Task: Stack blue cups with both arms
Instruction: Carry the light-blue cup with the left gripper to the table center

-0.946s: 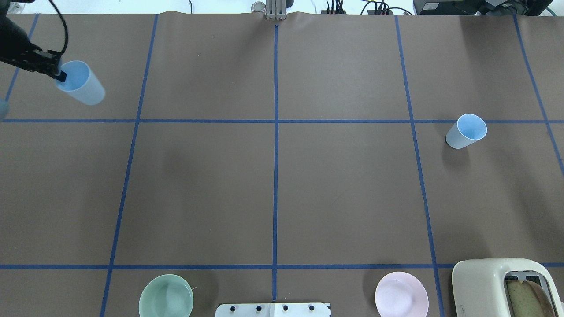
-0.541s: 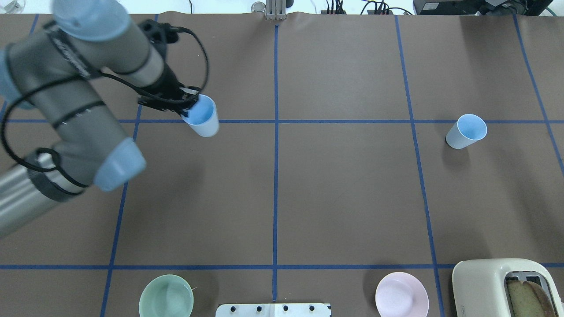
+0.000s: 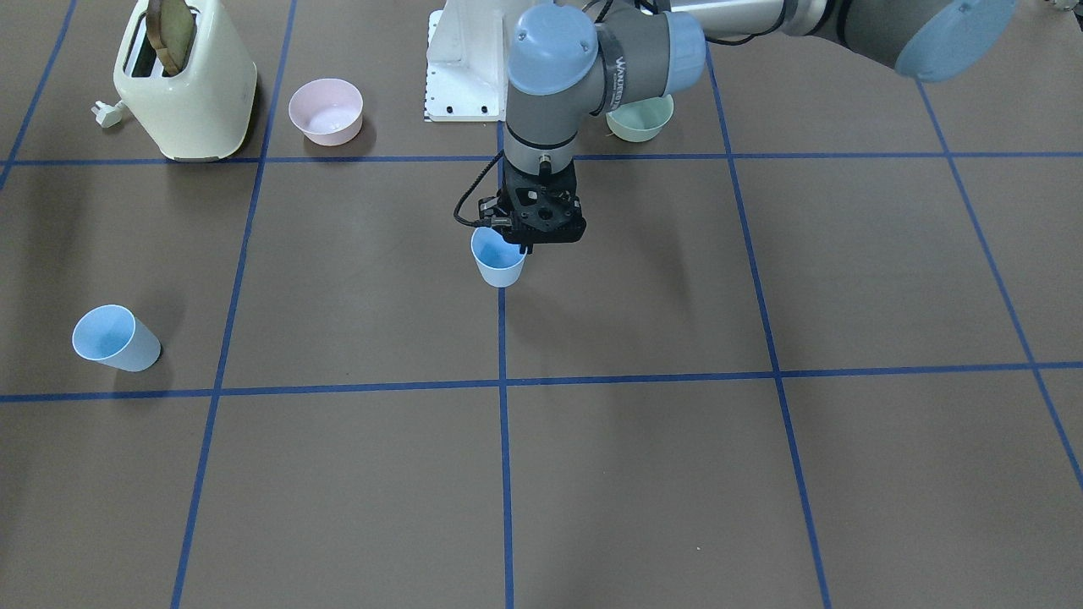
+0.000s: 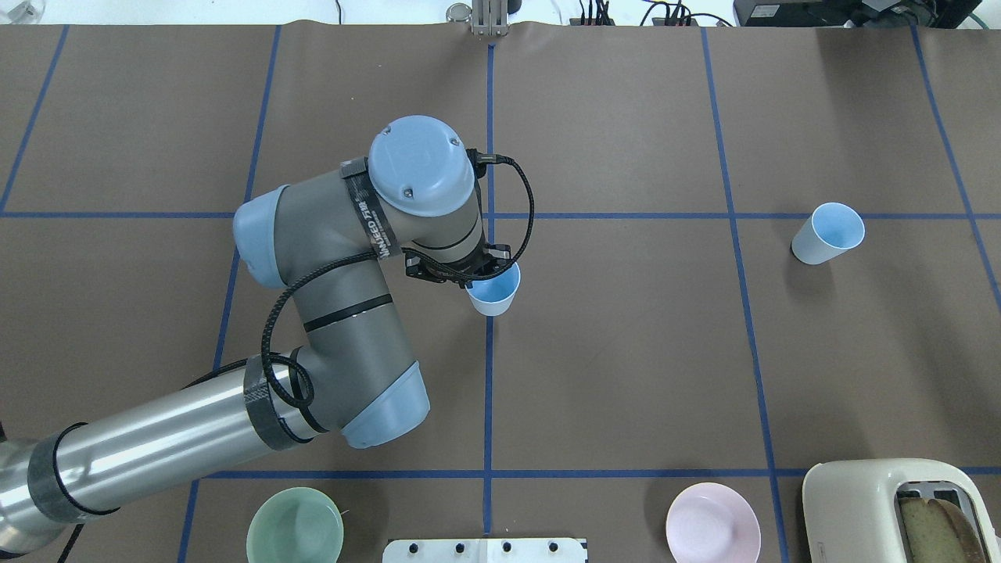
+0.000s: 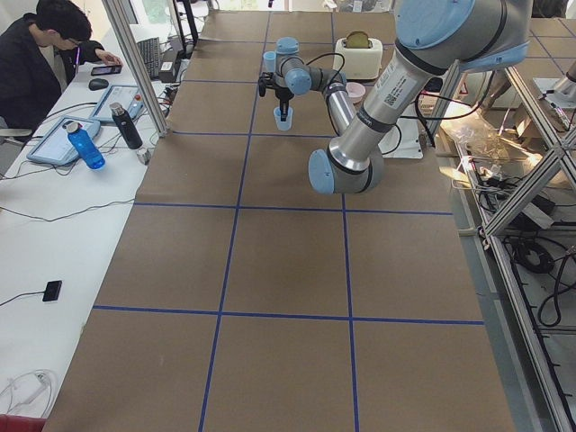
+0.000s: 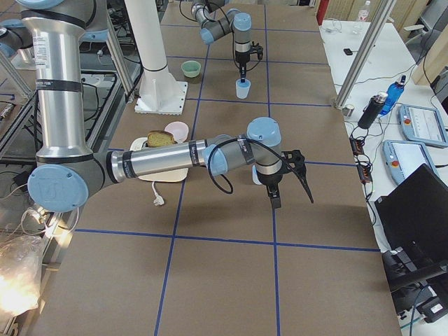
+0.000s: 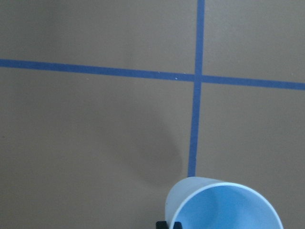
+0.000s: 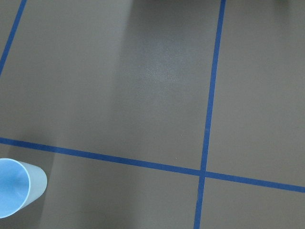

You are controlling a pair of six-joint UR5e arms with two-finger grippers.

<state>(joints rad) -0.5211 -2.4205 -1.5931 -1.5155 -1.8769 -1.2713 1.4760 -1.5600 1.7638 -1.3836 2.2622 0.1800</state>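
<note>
My left gripper (image 4: 475, 283) is shut on the rim of one pale blue cup (image 4: 494, 295), upright at the table's centre line. The held cup (image 3: 499, 262) hangs below the gripper (image 3: 526, 249) in the front view. It fills the bottom edge of the left wrist view (image 7: 224, 206). I cannot tell whether it touches the table. The second blue cup (image 4: 827, 233) stands alone at the right in the top view, but at the left in the front view (image 3: 115, 339) and right wrist view (image 8: 16, 193). My right gripper (image 6: 287, 183) shows only in the right side view; I cannot tell its state.
A cream toaster (image 4: 891, 508) with bread, a pink bowl (image 4: 712, 532) and a green bowl (image 4: 295, 532) sit along the near edge beside the white base plate (image 4: 485, 550). A seated operator (image 5: 40, 54) and bottles are beyond the far edge.
My left arm has swung from the far left corner to the table's centre, carrying the blue cup right and nearer the robot. The second cup has not moved.
</note>
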